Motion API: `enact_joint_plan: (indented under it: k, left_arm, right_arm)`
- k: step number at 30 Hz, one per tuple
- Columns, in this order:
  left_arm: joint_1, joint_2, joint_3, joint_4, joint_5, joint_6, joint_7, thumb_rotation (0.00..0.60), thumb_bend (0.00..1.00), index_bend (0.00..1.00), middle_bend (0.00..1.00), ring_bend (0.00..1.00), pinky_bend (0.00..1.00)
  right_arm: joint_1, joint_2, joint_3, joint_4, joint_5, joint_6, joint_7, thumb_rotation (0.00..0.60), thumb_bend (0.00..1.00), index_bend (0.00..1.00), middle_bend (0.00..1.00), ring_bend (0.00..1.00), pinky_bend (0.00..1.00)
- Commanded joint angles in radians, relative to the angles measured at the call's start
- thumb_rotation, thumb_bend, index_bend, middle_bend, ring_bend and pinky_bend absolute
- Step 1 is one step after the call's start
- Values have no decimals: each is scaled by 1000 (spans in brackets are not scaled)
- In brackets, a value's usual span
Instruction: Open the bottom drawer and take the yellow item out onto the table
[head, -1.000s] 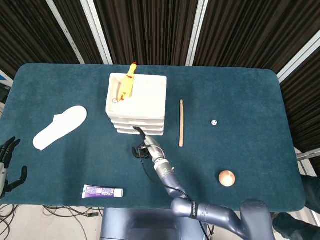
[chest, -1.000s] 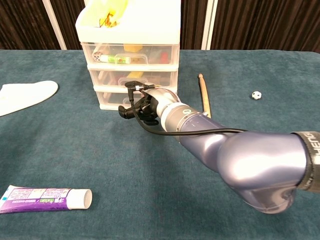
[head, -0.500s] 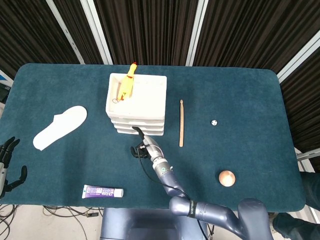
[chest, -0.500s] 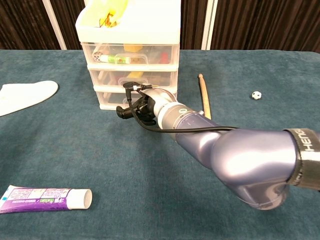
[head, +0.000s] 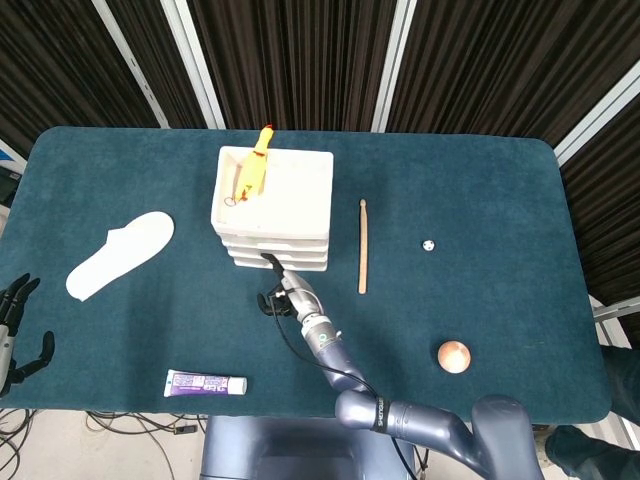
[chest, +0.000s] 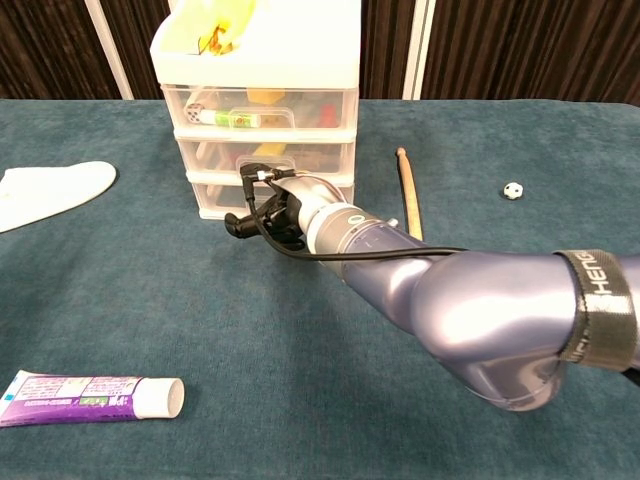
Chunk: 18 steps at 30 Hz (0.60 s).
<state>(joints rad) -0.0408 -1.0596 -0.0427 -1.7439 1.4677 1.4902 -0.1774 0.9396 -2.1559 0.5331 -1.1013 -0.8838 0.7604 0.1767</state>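
Covering most of both views, teal table (head: 480, 180) carries everything. White drawer unit (head: 272, 205) stands left of centre toward the back, three clear-fronted drawers, all closed. Bottom drawer (chest: 215, 192) is still in; its contents are too blurred and blocked by the arm to pick out a yellow item there. Yellow shows through the middle drawer (chest: 215, 154) and top drawer (chest: 262, 97) fronts, and a yellow toy (head: 254, 172) lies on top of the unit.

Right arm (chest: 470, 310) reaches across from the near edge; right hand (chest: 262, 212) sits at the bottom drawer's front. Fingers are curled in, dark against the drawer face, but I cannot tell whether they grip the handle or just touch it.

Left hand (head: 14, 325) hangs off the table's near-left edge, fingers apart, holding nothing.

White insole (head: 120, 255) lies left of the unit. Drumstick (head: 363, 245) lies just right of it, pointing front to back. Toothpaste tube (head: 205, 383) is near the front edge. Brown ball (head: 453, 356) is front right; small white ball (head: 428, 243) sits beyond it.
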Motion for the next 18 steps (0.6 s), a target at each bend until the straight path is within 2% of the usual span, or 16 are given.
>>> enact_joint_plan:
  k: [1, 6, 18]
  left_arm:
    - [0, -1, 0, 0, 0, 1, 1, 600, 514, 21, 0, 0, 0]
    - [0, 0, -2, 0, -3, 1, -2, 600, 514, 21, 0, 0, 0]
    - [0, 0, -1, -1, -4, -1, 2, 600, 514, 21, 0, 0, 0]
  right_arm:
    - [5, -3, 2, 5, -2, -3, 2, 600, 557, 79, 1000, 1000, 1000]
    - [13, -7, 3, 13, -3, -6, 2, 600, 557, 80, 1000, 1000, 1000]
    - [4, 9, -21, -7, -18, -25, 17, 600, 557, 171, 1000, 1000, 1000]
